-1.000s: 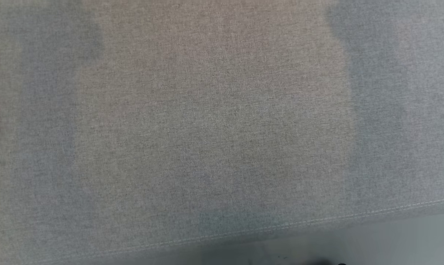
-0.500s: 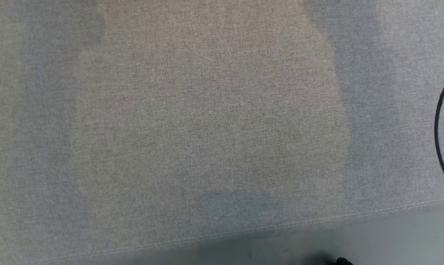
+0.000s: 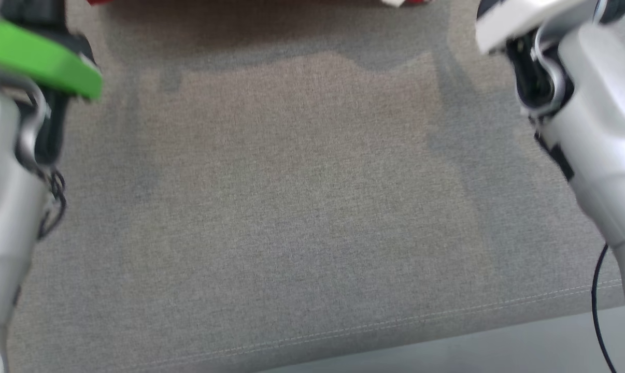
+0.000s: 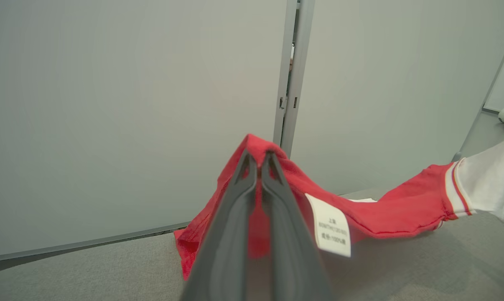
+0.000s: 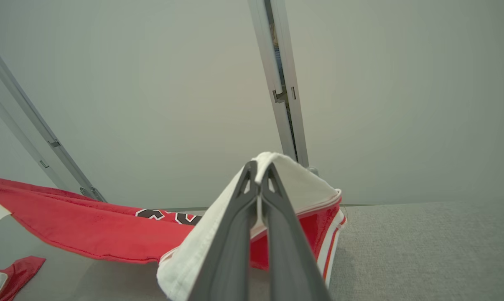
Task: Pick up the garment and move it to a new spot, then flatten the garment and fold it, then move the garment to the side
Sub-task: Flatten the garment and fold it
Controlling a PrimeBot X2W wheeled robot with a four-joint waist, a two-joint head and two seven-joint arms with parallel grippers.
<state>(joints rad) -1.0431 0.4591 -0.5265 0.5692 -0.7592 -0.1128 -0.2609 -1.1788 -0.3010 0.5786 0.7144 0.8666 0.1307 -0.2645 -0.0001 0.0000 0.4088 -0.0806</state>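
Note:
The garment (image 4: 394,209) is red with a white, red-striped trim and a white label (image 4: 330,230). It hangs stretched between my two grippers above the grey cloth surface. My left gripper (image 4: 258,161) is shut on a red fold of it. My right gripper (image 5: 259,169) is shut on the white trimmed part, and the red body (image 5: 89,234) sags to the left with dark lettering on it. In the head view a thin red strip of the garment (image 3: 99,1) runs along the top edge, between my left forearm (image 3: 6,207) and right forearm (image 3: 592,129).
The grey fabric surface (image 3: 302,207) spreads wide in front of me, with a stitched seam (image 3: 395,324) at its near edge and floor (image 3: 473,352) below. Pale wall panels with a metal post (image 4: 291,75) stand behind the surface. A black cable (image 3: 597,311) hangs by my right arm.
The head view has shifted. Both pale forearms have come into it at the sides. The red garment, out of view a second ago, now lies along the top edge.

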